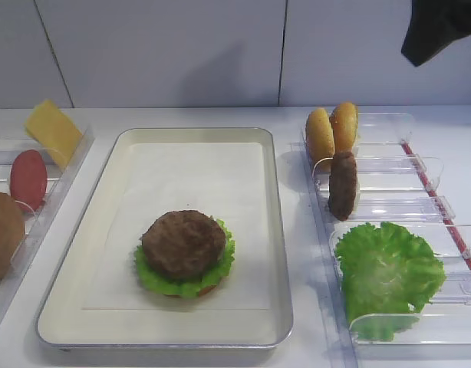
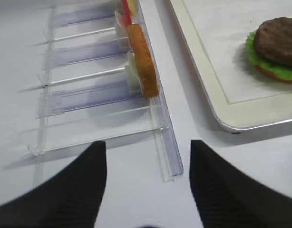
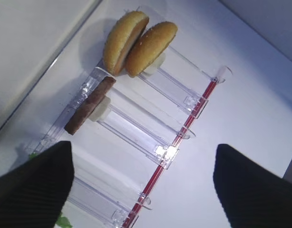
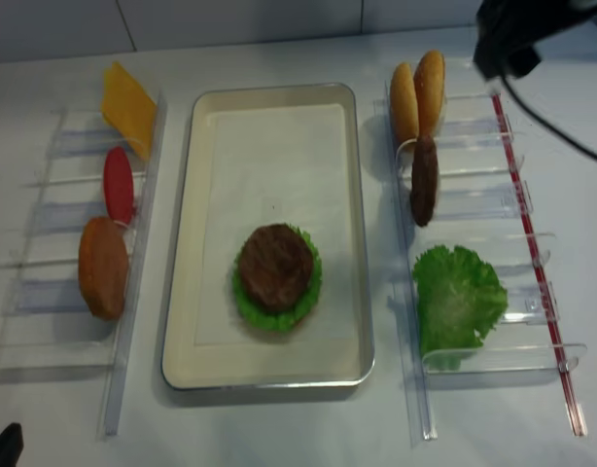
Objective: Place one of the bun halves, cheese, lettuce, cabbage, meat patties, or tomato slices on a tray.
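Both claws are open and empty (right claw (image 3: 143, 185) above bun halves (image 3: 139, 42)).

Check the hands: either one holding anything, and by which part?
Nothing is held. The right hand is open above the holder with the bun halves and a meat patty; the left hand is open over bare table.

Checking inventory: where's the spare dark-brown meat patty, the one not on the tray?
In the exterior high view, the spare rough dark-brown round patty stands on edge in the clear plastic divided holder right of the tray, between the two golden bun halves and the ruffled green lettuce.
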You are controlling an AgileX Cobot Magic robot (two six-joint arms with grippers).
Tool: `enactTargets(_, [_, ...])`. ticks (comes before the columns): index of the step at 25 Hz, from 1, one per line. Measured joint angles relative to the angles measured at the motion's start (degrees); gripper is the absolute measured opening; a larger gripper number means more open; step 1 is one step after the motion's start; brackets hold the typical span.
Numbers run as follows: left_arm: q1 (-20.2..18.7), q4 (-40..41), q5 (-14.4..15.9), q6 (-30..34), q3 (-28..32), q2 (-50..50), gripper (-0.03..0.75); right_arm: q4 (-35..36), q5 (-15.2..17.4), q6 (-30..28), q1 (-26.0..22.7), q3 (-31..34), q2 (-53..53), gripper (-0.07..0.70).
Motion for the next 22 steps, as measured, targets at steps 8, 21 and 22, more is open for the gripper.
enactTargets(8, [0.00, 0.00, 0.00, 0.00, 0.00, 0.00, 0.384, 4.84, 0.36, 1.05, 0.00, 10.72, -17.69, 0.598])
enactTargets(21, [0.00, 0.00, 0.00, 0.00, 0.00, 0.00, 0.384, 8.67, -2.35, 6.74, 0.00, 44.40, -55.58, 0.595])
enactTargets(22, [0.00, 0.00, 0.00, 0.00, 0.00, 0.00, 0.384, 8.67, -2.35, 6.87, 0.00, 45.90, -57.94, 0.595])
